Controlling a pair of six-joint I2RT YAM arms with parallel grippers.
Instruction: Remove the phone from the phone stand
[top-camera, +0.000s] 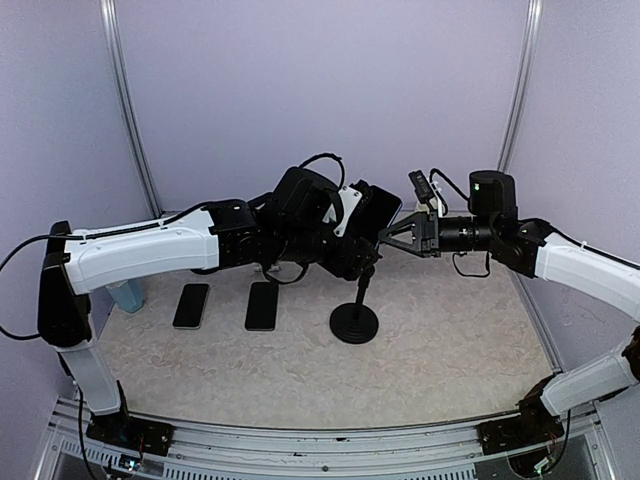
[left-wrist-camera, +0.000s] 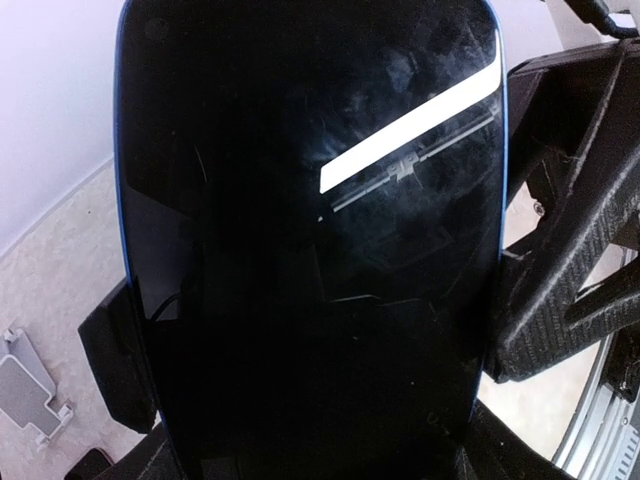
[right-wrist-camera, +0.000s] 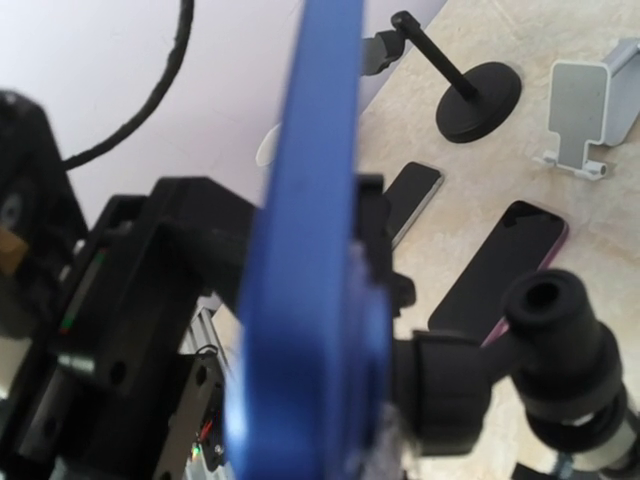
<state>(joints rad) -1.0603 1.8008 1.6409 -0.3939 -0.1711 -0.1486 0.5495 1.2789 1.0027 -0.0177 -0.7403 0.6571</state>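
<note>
**Two arms meeting at the phone on its stand.**
The phone, dark-screened with a blue edge, sat upright in the clamp at the top of the phone stand, whose round base rested on the table. The left gripper straddled the phone, one finger at each long edge; whether it pressed firmly could not be told. The right gripper was closed narrowly on the stand's upper stem, just below the phone. Two spare phones lay flat, left of the base.
</note>
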